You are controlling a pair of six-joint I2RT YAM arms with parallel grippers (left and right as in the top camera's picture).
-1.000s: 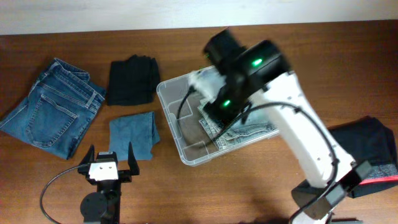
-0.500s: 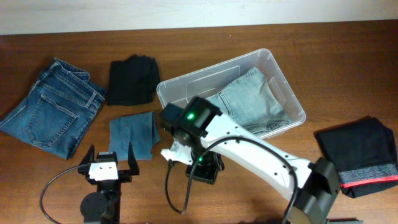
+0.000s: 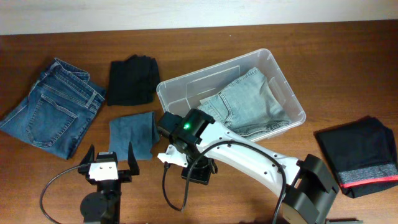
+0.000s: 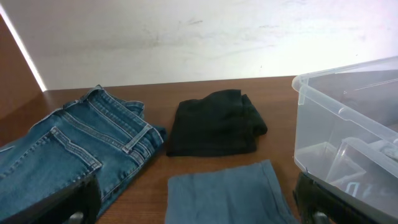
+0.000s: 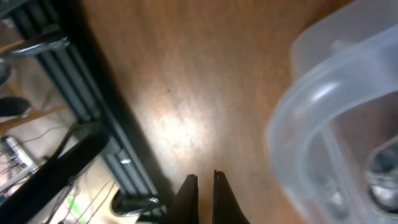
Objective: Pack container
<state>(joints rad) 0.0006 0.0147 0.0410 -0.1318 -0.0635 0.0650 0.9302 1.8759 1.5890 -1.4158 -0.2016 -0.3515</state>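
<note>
The clear plastic container stands at the table's middle, with folded light grey-blue jeans inside it. My right gripper is low over the bare table just in front of the container's near-left corner, fingers together and empty. The right wrist view shows the container's rounded corner to the right of the fingers. My left gripper rests open and empty at the front left. In the left wrist view its fingers straddle a folded blue cloth, with the container on the right.
Dark blue jeans lie at far left, a folded black garment behind, a folded blue cloth by the left gripper. A black garment with a red stripe lies at right. The table edge and frame show at left.
My right arm swung out of the container to the table in front of its near-left corner. The light jeans stay in the container. The left arm has not moved.
</note>
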